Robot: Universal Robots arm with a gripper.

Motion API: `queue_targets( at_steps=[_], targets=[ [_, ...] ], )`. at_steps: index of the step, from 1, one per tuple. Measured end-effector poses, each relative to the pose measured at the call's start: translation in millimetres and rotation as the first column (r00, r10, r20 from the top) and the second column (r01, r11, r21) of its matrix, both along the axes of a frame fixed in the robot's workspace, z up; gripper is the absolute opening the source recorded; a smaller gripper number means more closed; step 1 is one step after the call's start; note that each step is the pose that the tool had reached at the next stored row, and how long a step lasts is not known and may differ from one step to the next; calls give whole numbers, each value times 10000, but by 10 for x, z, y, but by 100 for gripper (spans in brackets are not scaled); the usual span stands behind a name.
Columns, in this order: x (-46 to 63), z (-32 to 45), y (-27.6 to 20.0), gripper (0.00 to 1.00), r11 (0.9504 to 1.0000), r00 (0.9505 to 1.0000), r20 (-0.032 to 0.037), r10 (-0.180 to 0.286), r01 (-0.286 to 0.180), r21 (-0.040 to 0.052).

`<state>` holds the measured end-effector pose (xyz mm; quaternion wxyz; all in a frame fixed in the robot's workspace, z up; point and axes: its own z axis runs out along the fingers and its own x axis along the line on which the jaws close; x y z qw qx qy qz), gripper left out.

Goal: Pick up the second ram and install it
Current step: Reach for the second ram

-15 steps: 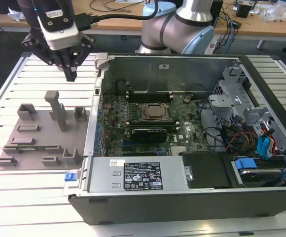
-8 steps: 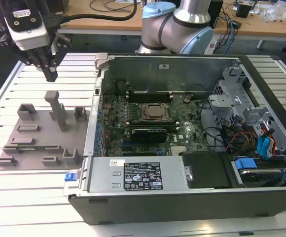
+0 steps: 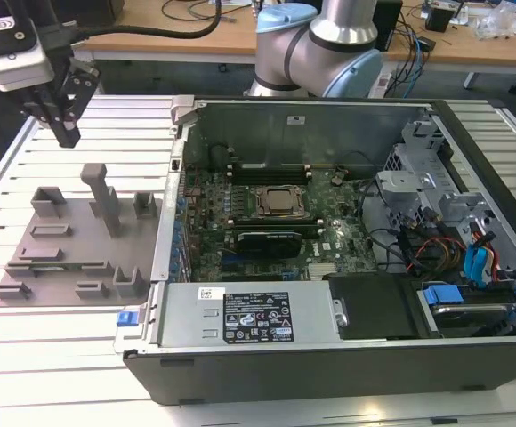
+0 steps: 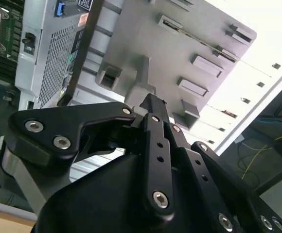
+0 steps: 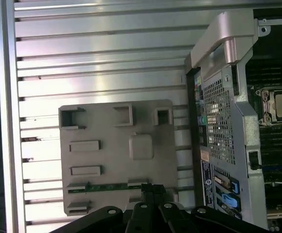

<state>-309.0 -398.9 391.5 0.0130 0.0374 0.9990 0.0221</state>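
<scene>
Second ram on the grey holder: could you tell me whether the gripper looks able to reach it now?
Probably yes: the gripper hangs above the grey holder near the second ram, which lies uncovered in its slot, nothing over it.

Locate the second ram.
In the first wrist view, the second ram lies on the gray fixture plate beside the gripper, outside the computer case.
</scene>
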Motion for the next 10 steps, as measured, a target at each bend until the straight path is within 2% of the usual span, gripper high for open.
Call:
queue_targets(
  at_steps=[4, 10],
  targets=[
    [-193, -5, 0, 10, 10000, 10000, 0, -1, 1, 0],
    [-362, -12, 0, 10, 10000, 10000, 0, 0, 0, 0]
  ],
)
